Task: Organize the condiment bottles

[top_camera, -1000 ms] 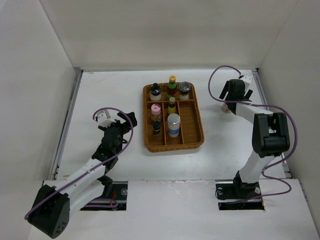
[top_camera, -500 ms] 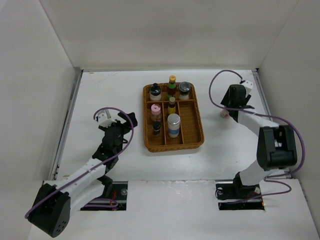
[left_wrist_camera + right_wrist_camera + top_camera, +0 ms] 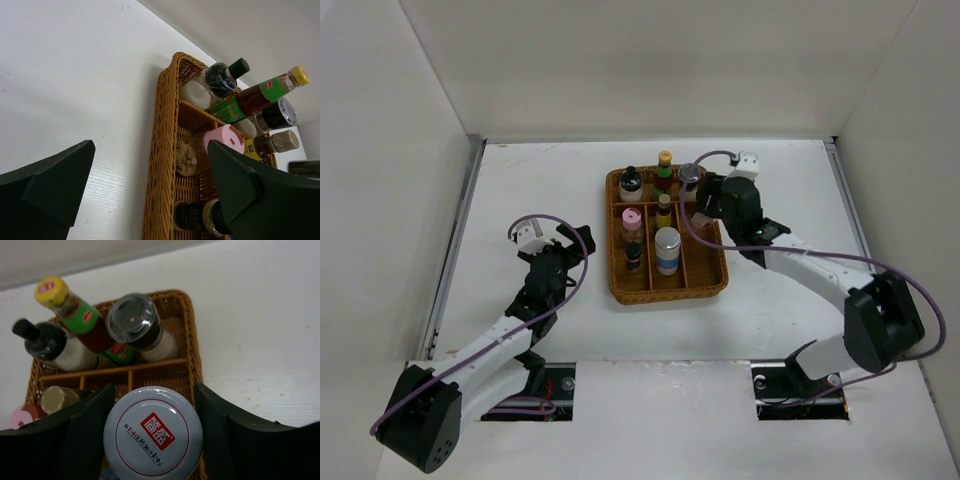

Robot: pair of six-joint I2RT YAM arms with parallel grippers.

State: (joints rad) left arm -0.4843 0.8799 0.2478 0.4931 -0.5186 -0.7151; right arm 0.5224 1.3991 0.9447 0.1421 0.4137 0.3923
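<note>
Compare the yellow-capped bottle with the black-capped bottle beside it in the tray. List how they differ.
Cap: the yellow-capped bottle has a broad yellow top, the black-capped bottle a small black one.
Shape: the yellow-capped bottle is taller and slimmer, the black-capped bottle squatter.
Look: the yellow-capped bottle shows dark contents and a green label, while the black-capped bottle is white in its lower part.
Both stand side by side in the far row of the wicker tray.

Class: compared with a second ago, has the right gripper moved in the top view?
Yes. The right gripper has swung left, from the right side of the table to above the right-hand compartment of the wicker tray, holding a white-lidded jar.
</note>
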